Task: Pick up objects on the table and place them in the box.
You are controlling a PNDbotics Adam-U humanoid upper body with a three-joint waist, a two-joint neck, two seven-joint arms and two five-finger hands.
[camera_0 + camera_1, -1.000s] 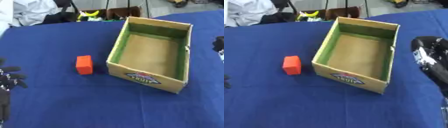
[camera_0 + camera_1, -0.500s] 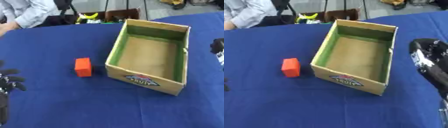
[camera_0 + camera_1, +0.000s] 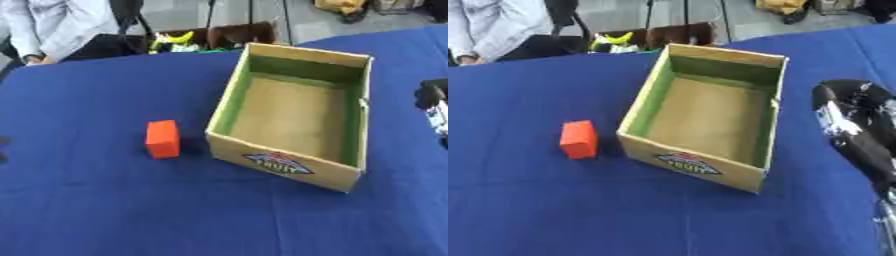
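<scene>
The orange block [image 3: 163, 139] lies on the blue table [image 3: 105, 200], just beside the cardboard box [image 3: 293, 115], off the box's left wall near the front corner, with a narrow strip of shadowed cloth between the two, so it does not touch the box. It stands on one of its smaller faces, a little taller than wide. The box sits askew on the table, open at the top, its inner walls green and its floor bare brown card with nothing lying in it; a printed label with a red and blue mark shows on the low front wall. My right hand [image 3: 852, 125] is to the right of the box, near its right wall and apart from it, black with silver glints, hovering over the cloth and holding nothing that I can see; whether my fingers are curled or straight I cannot tell, since they blur together. My left hand shows only as a dark sliver at the table's left edge, well apart from the box, and I cannot tell its state either
</scene>
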